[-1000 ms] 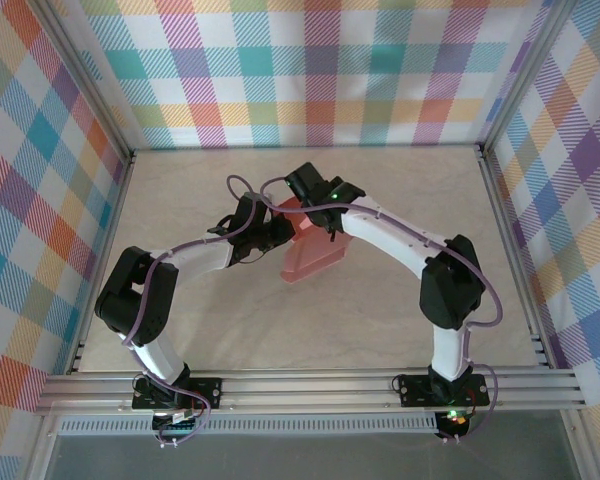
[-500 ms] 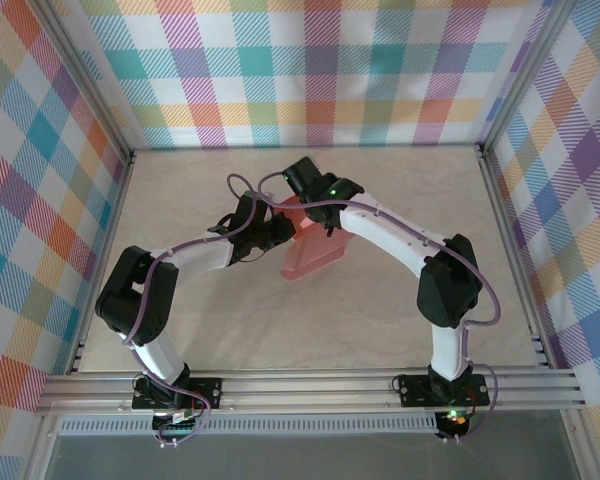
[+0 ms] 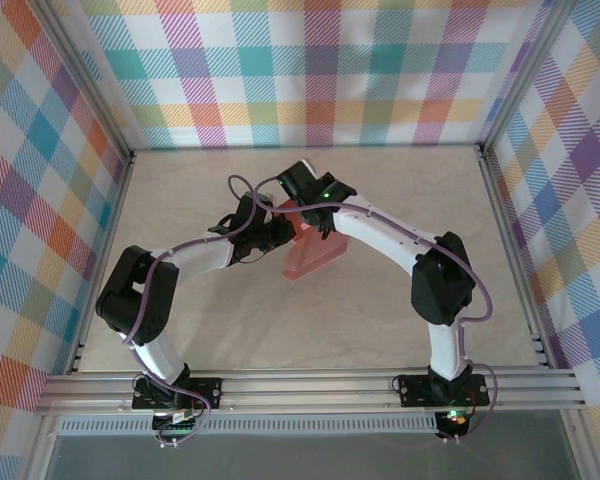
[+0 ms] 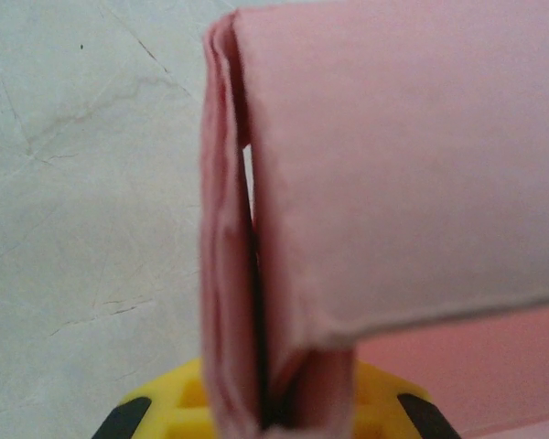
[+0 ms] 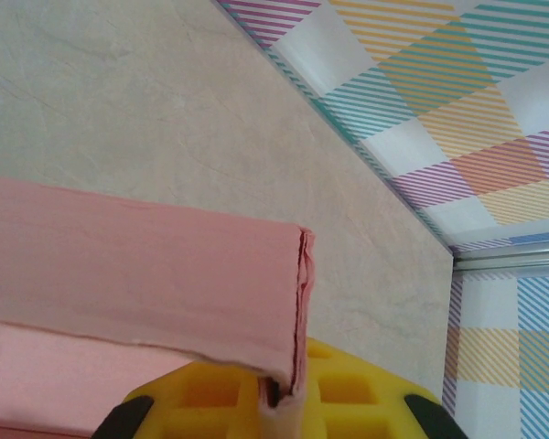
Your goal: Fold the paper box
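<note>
- The right hand [image 5: 279, 398], pinching the paper box [image 3: 315, 258], has closed its grip over the last second, probably pressing a fold closed.
- The left hand [image 4: 265, 412] pinches its other edge.

This is looking like a robotics lab test cell rather than any home or shop. Aluminium extrusion rails [image 3: 310, 385] are framing a boxed-in enclosure, and bright plaid panels [image 3: 310, 70] are walling in three sides of a pale marbled tabletop [image 3: 280, 320]. The left arm [image 3: 180, 265] and right arm [image 3: 390, 240] are standing bolted to the near rail, purple cables [image 3: 483, 305] are looping along them, and a green status light [image 3: 451, 414] is glowing at one base.
</note>
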You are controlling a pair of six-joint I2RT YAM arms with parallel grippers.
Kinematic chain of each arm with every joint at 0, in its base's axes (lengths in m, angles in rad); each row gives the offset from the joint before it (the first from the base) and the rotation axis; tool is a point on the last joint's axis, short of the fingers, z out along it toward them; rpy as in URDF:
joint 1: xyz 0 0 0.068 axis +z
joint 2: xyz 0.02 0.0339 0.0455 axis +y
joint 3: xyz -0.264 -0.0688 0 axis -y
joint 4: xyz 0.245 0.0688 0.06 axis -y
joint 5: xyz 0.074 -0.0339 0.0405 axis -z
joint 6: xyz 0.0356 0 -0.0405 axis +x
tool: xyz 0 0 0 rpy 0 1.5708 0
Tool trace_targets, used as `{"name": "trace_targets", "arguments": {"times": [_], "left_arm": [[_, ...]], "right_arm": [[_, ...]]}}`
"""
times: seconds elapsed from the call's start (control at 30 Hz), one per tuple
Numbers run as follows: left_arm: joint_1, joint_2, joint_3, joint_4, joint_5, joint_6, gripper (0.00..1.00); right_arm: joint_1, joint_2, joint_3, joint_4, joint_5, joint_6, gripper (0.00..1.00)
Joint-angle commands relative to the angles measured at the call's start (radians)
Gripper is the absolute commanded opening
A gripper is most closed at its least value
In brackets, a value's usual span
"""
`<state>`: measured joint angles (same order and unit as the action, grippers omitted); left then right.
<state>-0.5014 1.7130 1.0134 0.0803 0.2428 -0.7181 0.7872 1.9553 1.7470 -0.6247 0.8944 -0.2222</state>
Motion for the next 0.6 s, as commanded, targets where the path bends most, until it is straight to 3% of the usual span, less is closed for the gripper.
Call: {"name": "trace_targets", "arguments": {"times": [0.0, 0.07, 0.13, 0.3, 0.4, 0.57], "left_arm": [[0.000, 0.003, 0.041, 0.006, 0.010, 0.005, 0.00], [0.000, 0.005, 0.040, 0.006, 0.010, 0.005, 0.00], [0.000, 0.005, 0.040, 0.004, 0.009, 0.005, 0.00], [0.000, 0.007, 0.042, 0.000, 0.006, 0.006, 0.00], [0.000, 0.013, 0.044, -0.001, 0.009, 0.005, 0.00], [0.000, 0.016, 0.047, -0.002, 0.012, 0.003, 0.00]], "right_arm": [[0.006, 0.016, 0.013, -0.011, 0.036, -0.022, 0.01], [0.006, 0.011, 0.012, -0.013, 0.032, -0.017, 0.06], [0.005, -0.002, 0.014, -0.023, 0.004, 0.004, 0.23], [0.004, -0.082, -0.013, -0.011, -0.119, 0.064, 0.38], [0.001, -0.132, -0.035, -0.002, -0.232, 0.084, 0.57], [-0.007, -0.219, -0.081, 0.035, -0.374, 0.132, 0.71]]}}
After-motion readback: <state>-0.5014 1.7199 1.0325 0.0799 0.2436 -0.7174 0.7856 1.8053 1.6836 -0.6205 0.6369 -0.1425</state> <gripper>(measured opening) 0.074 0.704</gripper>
